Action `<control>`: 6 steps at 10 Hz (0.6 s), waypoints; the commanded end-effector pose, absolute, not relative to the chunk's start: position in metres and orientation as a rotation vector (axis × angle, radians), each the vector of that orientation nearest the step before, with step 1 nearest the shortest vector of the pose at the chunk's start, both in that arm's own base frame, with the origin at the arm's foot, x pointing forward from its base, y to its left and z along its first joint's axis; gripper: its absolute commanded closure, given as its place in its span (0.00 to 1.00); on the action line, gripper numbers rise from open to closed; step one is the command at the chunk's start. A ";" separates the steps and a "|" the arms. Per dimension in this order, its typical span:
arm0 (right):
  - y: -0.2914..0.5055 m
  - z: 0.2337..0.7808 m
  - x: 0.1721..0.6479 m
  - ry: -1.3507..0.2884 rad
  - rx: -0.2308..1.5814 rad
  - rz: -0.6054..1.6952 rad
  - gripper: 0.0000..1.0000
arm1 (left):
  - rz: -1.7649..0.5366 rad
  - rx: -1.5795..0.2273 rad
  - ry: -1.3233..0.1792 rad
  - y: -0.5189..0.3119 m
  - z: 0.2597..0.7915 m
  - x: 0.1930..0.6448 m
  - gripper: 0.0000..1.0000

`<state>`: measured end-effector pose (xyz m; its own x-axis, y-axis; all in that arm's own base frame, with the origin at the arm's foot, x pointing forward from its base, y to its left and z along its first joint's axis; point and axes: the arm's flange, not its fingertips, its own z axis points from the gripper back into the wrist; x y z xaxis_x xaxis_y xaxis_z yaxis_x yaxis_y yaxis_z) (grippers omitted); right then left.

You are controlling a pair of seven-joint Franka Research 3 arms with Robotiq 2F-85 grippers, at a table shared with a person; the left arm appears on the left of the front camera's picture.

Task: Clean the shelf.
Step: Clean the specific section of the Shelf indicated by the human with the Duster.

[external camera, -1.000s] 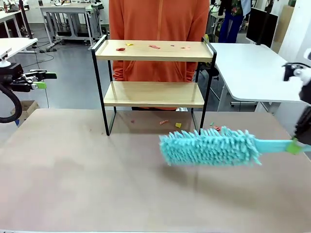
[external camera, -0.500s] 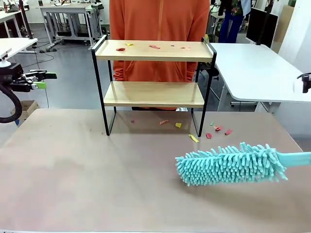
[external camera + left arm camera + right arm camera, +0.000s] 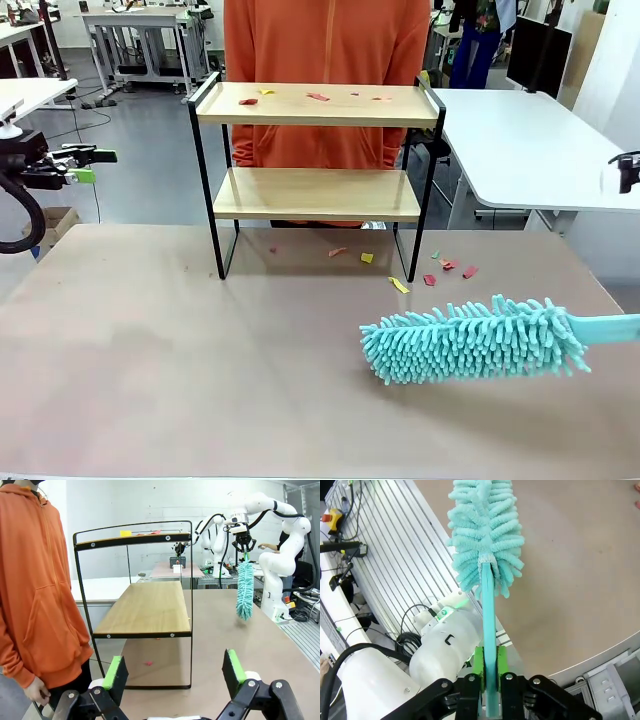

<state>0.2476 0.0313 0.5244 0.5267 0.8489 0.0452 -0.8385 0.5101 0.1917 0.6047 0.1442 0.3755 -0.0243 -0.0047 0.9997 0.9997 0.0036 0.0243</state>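
Front view: left gripper (image 3: 92, 165), jaws wide apart and holding nothing, hangs beyond the table (image 3: 150, 350) left edge. Shelf (image 3: 315, 195) stands far centre; coloured scraps (image 3: 318, 97) lie on its top board. Right gripper (image 3: 489, 662) clamps the handle of the teal duster (image 3: 470, 340).

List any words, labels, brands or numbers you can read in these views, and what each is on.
None can be read.
The shelf, the duster and the person's orange hoodie carry no visible print.
A small white card far behind the shelf, in the left wrist view, is too small to read.
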 end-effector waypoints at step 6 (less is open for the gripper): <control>0.033 0.526 0.250 0.041 0.198 1.026 0.87 | -1.238 -1.180 -1.236 0.143 0.378 0.603 0.00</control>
